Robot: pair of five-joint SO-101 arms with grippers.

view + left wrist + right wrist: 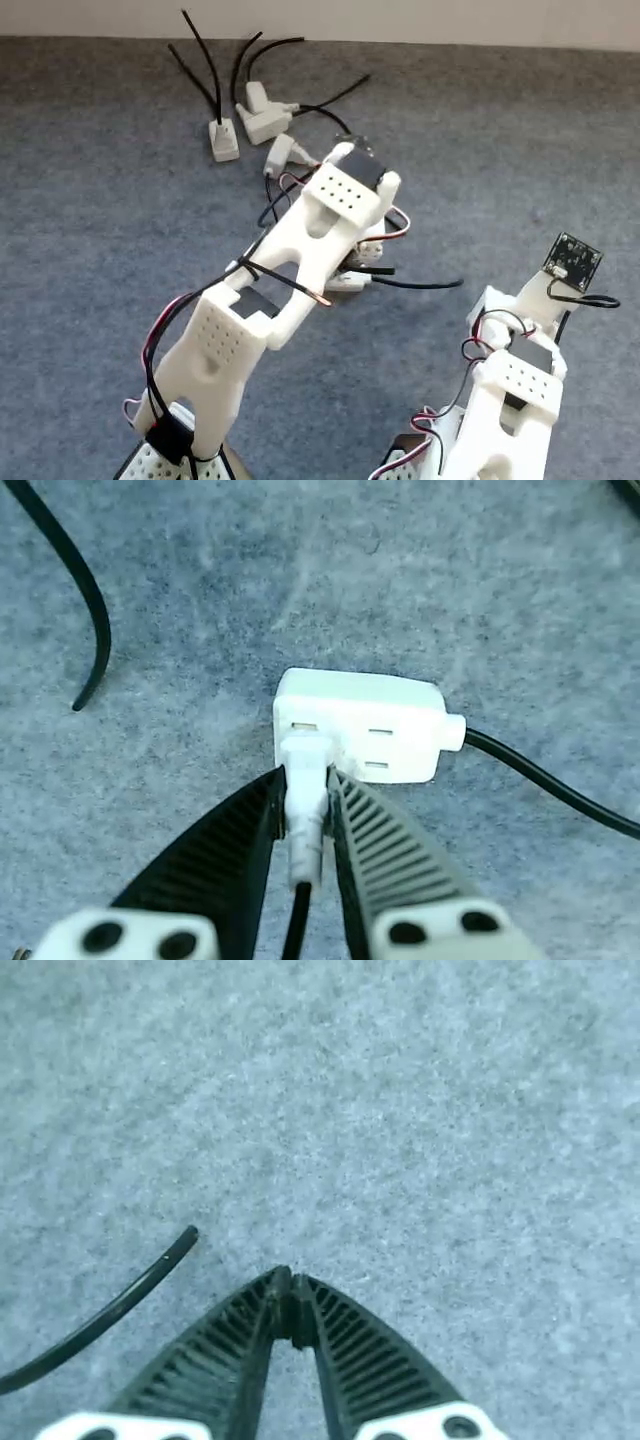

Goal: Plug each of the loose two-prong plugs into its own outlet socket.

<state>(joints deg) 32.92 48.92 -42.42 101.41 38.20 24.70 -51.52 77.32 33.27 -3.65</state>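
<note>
our left tool clenches the small white two-prong plug, nosed against the white plastic outlet block on the grey table. we judge: push straight, prongs square to the slots. our right tool is closed, empty.

This looks like a robotics lab or hobby workshop rather than a lived-in room. The worktop is covered edge to edge in grey felt-like fabric and backs onto a plain pale wall. Two white plastic arms carry exposed red and black wiring and a bare circuit board. Outlet blocks and a plug sit on short black cords with cut ends, like test pieces.
</note>
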